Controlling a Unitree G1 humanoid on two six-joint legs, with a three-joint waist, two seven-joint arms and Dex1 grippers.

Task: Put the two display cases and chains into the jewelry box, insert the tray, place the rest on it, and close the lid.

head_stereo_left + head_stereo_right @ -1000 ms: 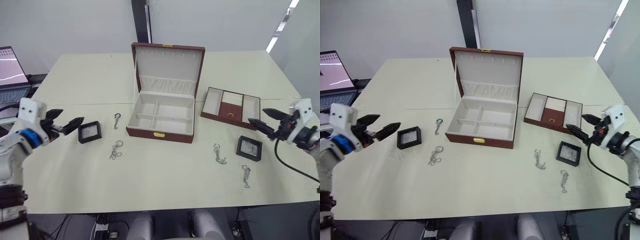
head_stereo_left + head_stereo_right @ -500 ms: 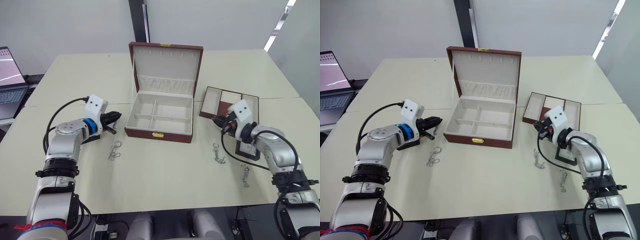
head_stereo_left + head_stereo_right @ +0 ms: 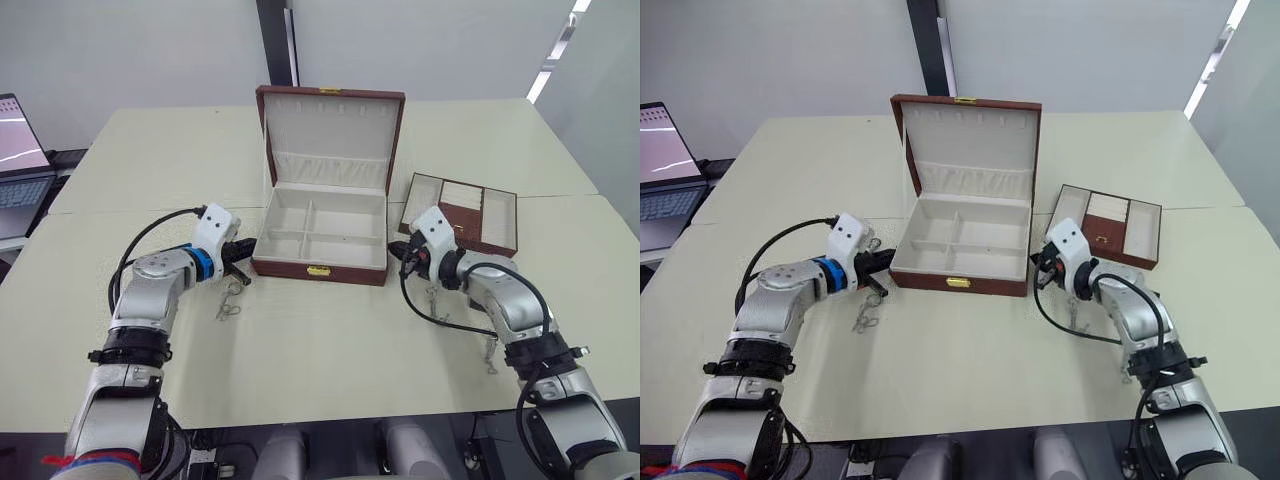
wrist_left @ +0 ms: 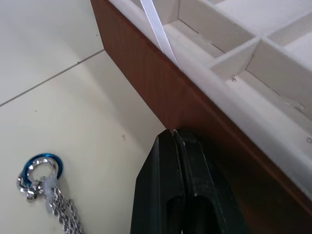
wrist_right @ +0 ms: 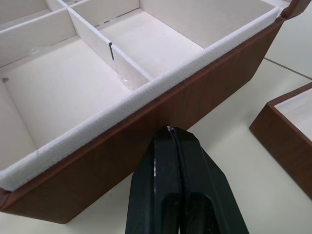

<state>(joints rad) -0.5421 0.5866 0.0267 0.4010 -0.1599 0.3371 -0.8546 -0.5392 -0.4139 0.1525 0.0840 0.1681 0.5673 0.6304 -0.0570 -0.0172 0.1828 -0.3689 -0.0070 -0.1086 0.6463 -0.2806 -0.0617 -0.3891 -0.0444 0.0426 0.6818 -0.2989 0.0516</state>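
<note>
The jewelry box (image 3: 320, 262) stands open mid-table with its cream compartments bare and its lid (image 3: 331, 130) upright. To its right lies the tray (image 3: 462, 212). My left gripper (image 3: 241, 268) is shut and holds nothing, its tips against the box's left wall near the front corner (image 4: 174, 132). On the opposite side my right gripper (image 3: 402, 254) is shut and holds nothing, tips at the box's right wall (image 5: 168, 128). One of the chains (image 3: 230, 302) lies beside the left gripper, and another with a blue ring (image 4: 40, 176) is close by. A third chain (image 3: 492, 352) lies by my right arm. My forearms hide the two display cases.
A laptop (image 3: 20, 150) sits at the far left beyond the table edge. Black cables loop from both wrists over the tabletop. A seam crosses the table (image 3: 181, 387) behind my arms.
Both arms swung in from the table's outer sides to the box's flanks. Both grippers went from wide open to shut. The camera view also shifted slightly.
</note>
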